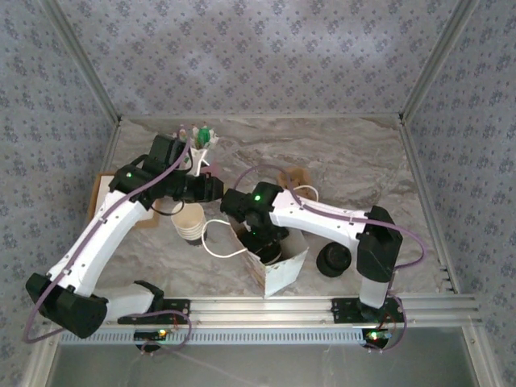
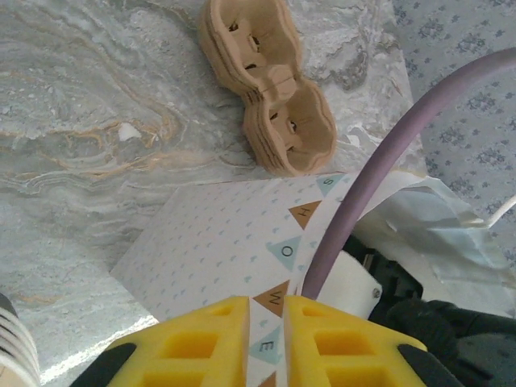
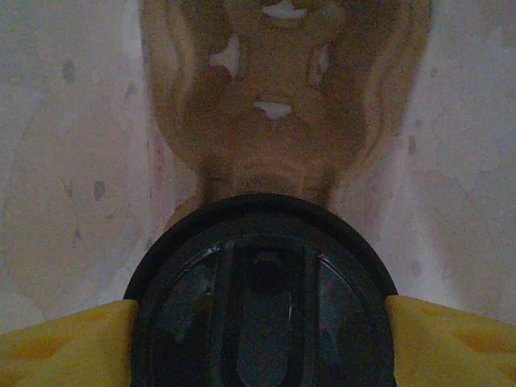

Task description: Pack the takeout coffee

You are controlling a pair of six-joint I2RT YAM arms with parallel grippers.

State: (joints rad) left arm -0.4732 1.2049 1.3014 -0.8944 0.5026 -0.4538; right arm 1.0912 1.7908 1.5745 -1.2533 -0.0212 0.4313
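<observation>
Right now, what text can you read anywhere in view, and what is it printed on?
"S H O W E": one letter per bunting flag on the white paper bag; the row runs on under the left gripper.
Black lid: no readable marking.
Nothing else legible.

The black lid (image 3: 262, 306) is cut off below, the cardboard carrier (image 3: 278, 97) behind blurred.

The marbled bench (image 1: 347, 153) carries an open white bag (image 1: 286, 272) standing near its front edge. A cup stack (image 1: 190, 226) is just left of it, black lids (image 1: 333, 259) are to its right, and brown carriers (image 2: 270, 89) lie behind. A stick cup (image 1: 199, 157) stands far back on the left, and a brown board (image 1: 98, 200) lies at the left edge.
</observation>
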